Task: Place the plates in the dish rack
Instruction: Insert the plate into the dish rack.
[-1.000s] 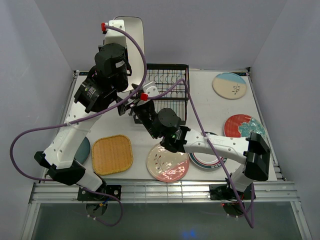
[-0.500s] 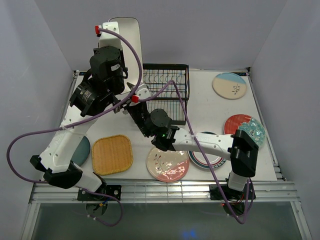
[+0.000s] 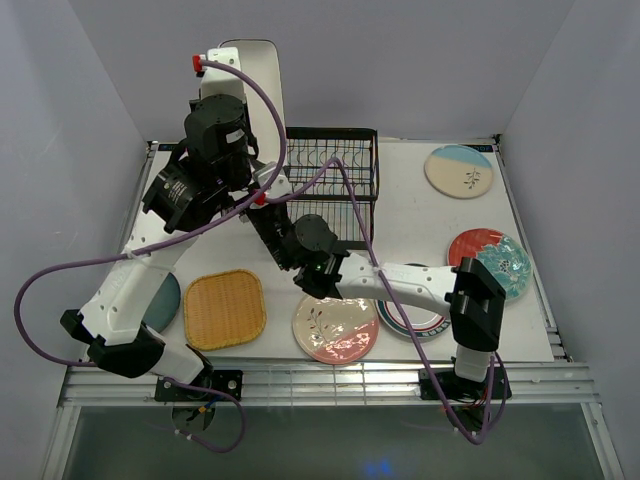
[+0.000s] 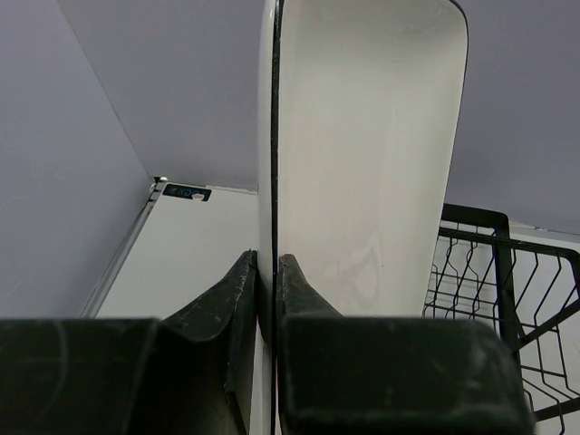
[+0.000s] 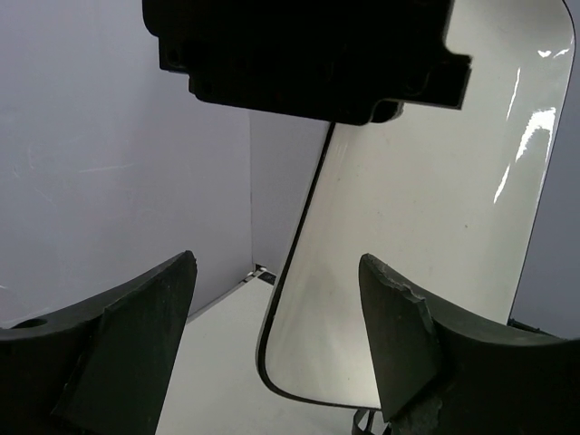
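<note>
My left gripper [image 3: 250,140] is shut on the side edge of the white rounded-rectangle plate [image 3: 256,75] and holds it upright, high above the table, left of the black wire dish rack [image 3: 335,185]. In the left wrist view both fingers [image 4: 237,290] clamp the plate [image 4: 362,145] edge-on, with the rack [image 4: 507,272] lower right. My right gripper [image 3: 263,215] is open just below the plate. In the right wrist view the plate's lower corner [image 5: 426,254] stands between and beyond the open gripper [image 5: 276,261], not touching, under the left gripper's body [image 5: 308,54].
On the table lie a yellow woven square plate [image 3: 225,308], a dark teal plate [image 3: 165,298] partly under the left arm, a cream-pink floral plate [image 3: 335,325], a teal-red rimmed plate [image 3: 410,315], a red-teal floral plate [image 3: 490,252] and a cream-and-blue plate [image 3: 459,170].
The left arm has barely moved the white plate. The right arm has stretched further left, bringing its open gripper under the plate.
</note>
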{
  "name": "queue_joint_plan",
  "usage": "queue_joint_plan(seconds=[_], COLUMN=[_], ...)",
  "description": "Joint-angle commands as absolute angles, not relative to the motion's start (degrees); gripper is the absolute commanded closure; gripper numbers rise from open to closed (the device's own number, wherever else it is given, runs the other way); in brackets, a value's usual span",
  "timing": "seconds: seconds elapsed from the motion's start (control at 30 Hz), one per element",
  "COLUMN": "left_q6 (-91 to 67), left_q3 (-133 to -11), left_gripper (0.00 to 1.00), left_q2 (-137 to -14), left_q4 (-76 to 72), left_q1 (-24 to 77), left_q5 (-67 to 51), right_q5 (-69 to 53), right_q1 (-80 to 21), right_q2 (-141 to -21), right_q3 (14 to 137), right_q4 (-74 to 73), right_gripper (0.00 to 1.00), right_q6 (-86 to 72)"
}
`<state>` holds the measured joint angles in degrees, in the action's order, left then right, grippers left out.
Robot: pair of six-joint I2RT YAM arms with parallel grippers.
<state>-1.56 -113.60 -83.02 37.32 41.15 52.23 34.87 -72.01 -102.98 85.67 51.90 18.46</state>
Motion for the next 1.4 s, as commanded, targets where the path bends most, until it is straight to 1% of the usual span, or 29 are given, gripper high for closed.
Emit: queue_joint_plan(seconds=[0.0,0.1,0.23,0.33,0.43,0.57,0.73,0.9,0.93,1.03,1.13,1.2,1.23,1.37], left_q6=[-3.78,-3.95,-4.22,-4.39,-4.57,-4.83,-5.18,-5.89,-6.06,-6.68,-7.21,-7.82,-8.08,-9.31], left_q3=[-114.87,-114.26,-113.64,-113.2,-112.59,-111.89,-111.45,-111.27,-111.18,-111.27,-111.45,-111.45,-111.45,-111.53], left_gripper=[1.0,1.0,1.0,1.0,1.0,1.0,1.0,1.0,1.0,1.0,1.0,1.0,1.0,1.0], left_q2=[-77.87,-77.43,-76.82,-76.29,-75.85,-75.59,-75.5,-75.32,-75.32,-75.32,-75.23,-74.97,-74.97,-75.23], left_q4=[29.0,28.92,29.0,29.0,29.09,29.18,29.35,29.62,29.79,30.23,30.85,30.94,31.2,31.64], left_q1=[40.87,40.87,40.78,40.69,40.61,40.52,40.34,40.17,40.08,39.9,39.64,39.55,39.46,39.11], left_q5=[53.44,53.26,53.0,52.82,52.38,52.12,51.51,51.07,50.89,50.36,49.57,48.87,48.52,46.67], right_q5=[35.5,36.03,37.26,38.06,38.23,38.93,39.81,39.99,40.08,40.25,40.25,40.43,40.43,40.96], right_q1=[-71.98,-71.98,-71.89,-71.54,-71.28,-71.19,-71.19,-71.28,-71.19,-71.19,-71.28,-71.19,-71.19,-71.19], right_q2=[-104.67,-105.99,-107.66,-108.89,-110.21,-111.71,-112.24,-112.67,-112.85,-113.03,-112.94,-112.85,-112.76,-111.71], right_q3=[90.78,91.67,92.02,93.16,93.95,96.06,96.94,97.82,98.26,98.35,98.26,98.0,97.91,96.07], right_q4=[56.08,57.21,60.63,61.17,62.4,62.31,62.23,62.23,61.88,61.79,61.96,62.14,62.14,63.19], right_gripper=[0.22,0.24,0.3,0.31,0.36,0.4,0.52,0.52,0.58,0.63,0.66,0.73,0.78,0.87], right_q6=[21.36,22.49,24.52,25.13,26.19,27.24,27.42,28.04,28.04,27.86,28.04,28.04,28.04,28.04])
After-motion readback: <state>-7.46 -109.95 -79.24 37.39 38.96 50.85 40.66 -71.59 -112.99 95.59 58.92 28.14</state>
